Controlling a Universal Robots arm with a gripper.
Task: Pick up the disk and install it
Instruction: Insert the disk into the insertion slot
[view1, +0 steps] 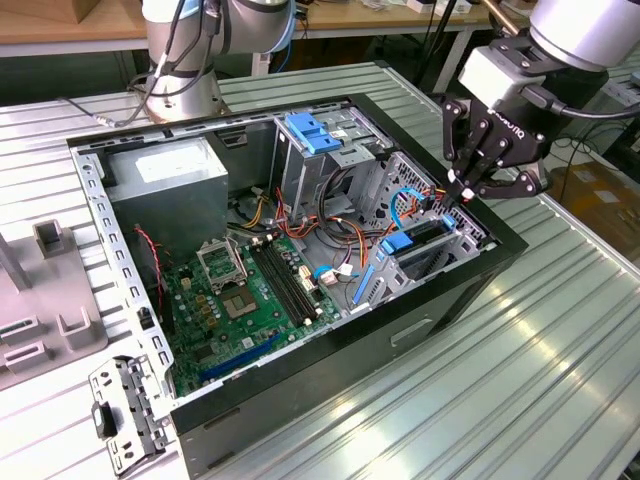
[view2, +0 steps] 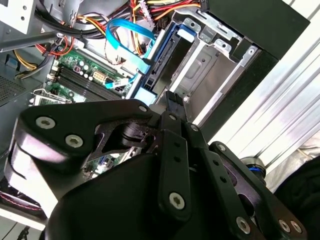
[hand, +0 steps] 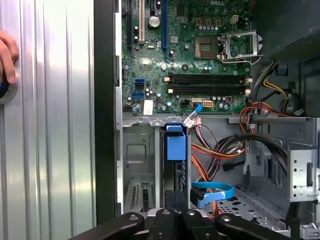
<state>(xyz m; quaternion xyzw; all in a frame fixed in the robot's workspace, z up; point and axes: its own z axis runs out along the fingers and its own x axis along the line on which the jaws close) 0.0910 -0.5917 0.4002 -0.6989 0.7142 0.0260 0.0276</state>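
Claw (view1: 462, 190) hangs over the front corner of the open computer case (view1: 330, 385), tips closed together, though I cannot tell if they pinch anything. The disk (view1: 416, 241) stands on edge in the drive bay (hand: 137, 150), blue carrier showing. In the exterior view it sits at 7 o'clock from the claw, right beneath the tips. To do this well, I'd say: keep the disk square to the bay, press straight along the slot, and steer clear of the blue cable (hand: 215, 192) just beside it.
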